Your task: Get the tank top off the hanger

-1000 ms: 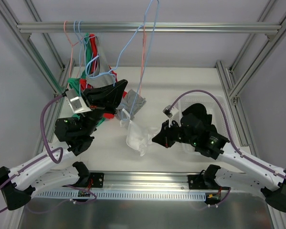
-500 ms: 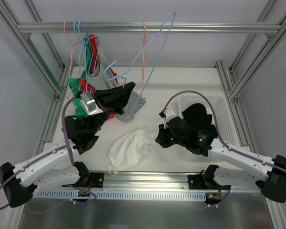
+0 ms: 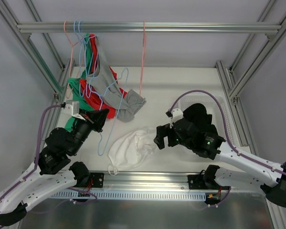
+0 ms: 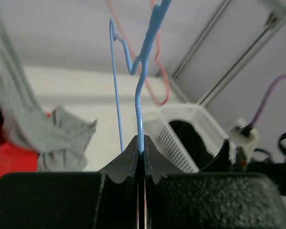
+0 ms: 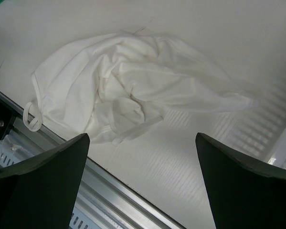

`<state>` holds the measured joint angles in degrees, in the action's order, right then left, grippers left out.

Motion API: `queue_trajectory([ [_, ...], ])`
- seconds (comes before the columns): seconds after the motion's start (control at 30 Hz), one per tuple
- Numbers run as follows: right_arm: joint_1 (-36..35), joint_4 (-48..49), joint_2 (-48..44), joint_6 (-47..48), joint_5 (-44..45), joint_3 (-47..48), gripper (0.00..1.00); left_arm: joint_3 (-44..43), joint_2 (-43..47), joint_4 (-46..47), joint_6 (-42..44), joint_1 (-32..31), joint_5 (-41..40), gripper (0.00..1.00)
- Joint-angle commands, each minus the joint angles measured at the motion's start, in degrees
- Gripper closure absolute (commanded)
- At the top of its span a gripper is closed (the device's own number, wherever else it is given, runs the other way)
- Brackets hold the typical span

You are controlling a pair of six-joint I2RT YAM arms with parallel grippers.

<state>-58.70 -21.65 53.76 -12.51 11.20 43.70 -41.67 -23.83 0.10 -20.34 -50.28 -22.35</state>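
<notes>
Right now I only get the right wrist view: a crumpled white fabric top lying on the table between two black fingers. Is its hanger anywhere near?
Observer: Yes. The thin light-blue wire hanger is bare, clamped in the shut left gripper, to the left of the white tank top.
Operator: Is it hooked on anything?
Observer: No. In the top view its hook hangs free, well below the aluminium rail.
Operator: Are there other clothes around?
Observer: Yes. The grey, red and green garments hang from hangers at the rail's left end.
</notes>
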Motion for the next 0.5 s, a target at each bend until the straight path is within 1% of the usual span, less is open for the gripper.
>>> queue_trajectory([
  [0.0,0.2,-2.1,-1.8,1.1,3.8,2.1,0.00,-0.3,-2.2,-9.9,-5.0,-0.3,-6.7,1.00],
  [0.1,0.2,-2.6,-2.2,1.4,3.7,2.5,0.01,-10.5,-14.8,-11.3,0.0,-0.2,-7.7,1.00],
  [0.13,0.2,-2.6,-2.3,1.4,3.7,2.7,0.01,-18.8,-23.7,-14.3,2.4,-0.1,-7.6,1.00],
  [0.2,0.2,-3.2,-3.0,1.4,3.4,3.1,0.00,-27.8,-32.3,-18.4,2.7,0.8,-8.3,1.00],
  [0.23,0.2,-3.5,-3.4,1.5,3.6,3.1,0.00,-34.0,-38.3,-18.7,4.0,1.4,-8.0,1.00],
  [0.3,0.2,-3.9,-5.0,1.4,3.7,2.7,0.01,-38.7,-42.9,-18.8,4.6,1.8,-8.9,1.00],
  [0.33,0.2,-4.0,-5.5,1.3,4.0,2.3,0.00,-42.8,-46.1,-19.0,4.7,2.9,-8.6,1.00],
  [0.47,0.2,-4.6,-7.8,1.3,4.3,0.9,0.00,-49.7,-51.1,-19.1,5.1,5.4,-6.9,1.00],
])
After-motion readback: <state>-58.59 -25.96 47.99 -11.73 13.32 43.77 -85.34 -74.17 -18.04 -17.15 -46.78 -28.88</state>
